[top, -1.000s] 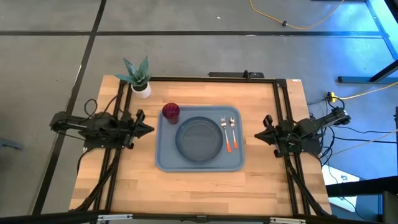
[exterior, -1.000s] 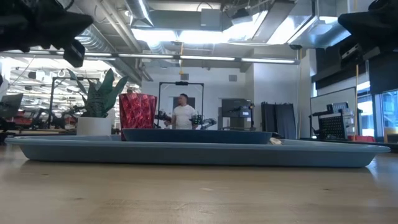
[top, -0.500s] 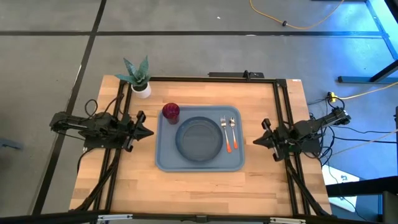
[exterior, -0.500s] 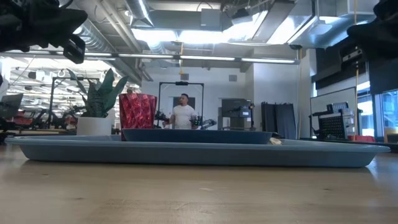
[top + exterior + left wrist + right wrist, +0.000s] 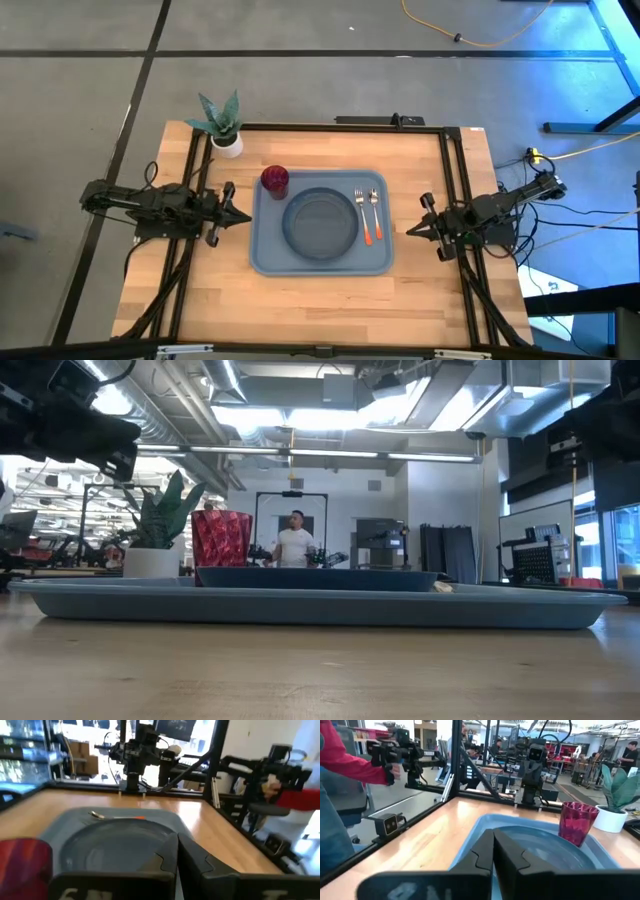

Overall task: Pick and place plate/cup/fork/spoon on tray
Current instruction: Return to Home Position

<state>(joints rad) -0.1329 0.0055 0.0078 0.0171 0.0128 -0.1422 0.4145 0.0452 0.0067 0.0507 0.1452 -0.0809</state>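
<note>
The light blue-grey tray (image 5: 270,250) lies in the middle of the table. On it rest the dark grey-blue plate (image 5: 320,222), the dark red cup (image 5: 275,180) upright at its far left corner, and the fork (image 5: 361,208) and spoon (image 5: 375,206) side by side to the right of the plate. My left gripper (image 5: 245,218) is shut and empty, just off the tray's left edge, pointing at it. My right gripper (image 5: 408,231) is shut and empty, just off the tray's right edge. The shut fingers show in the left wrist view (image 5: 177,865) and the right wrist view (image 5: 493,852).
A white pot with a green plant (image 5: 222,125) stands at the table's far left, behind the cup. A dark frame (image 5: 400,122) runs along the far edge and both sides. A person in a red sleeve (image 5: 350,760) and a person in white (image 5: 295,545) are beyond the table.
Both grippers have shifted a little toward the table's near edge. Both stay shut and empty. The things on the tray have not moved.
</note>
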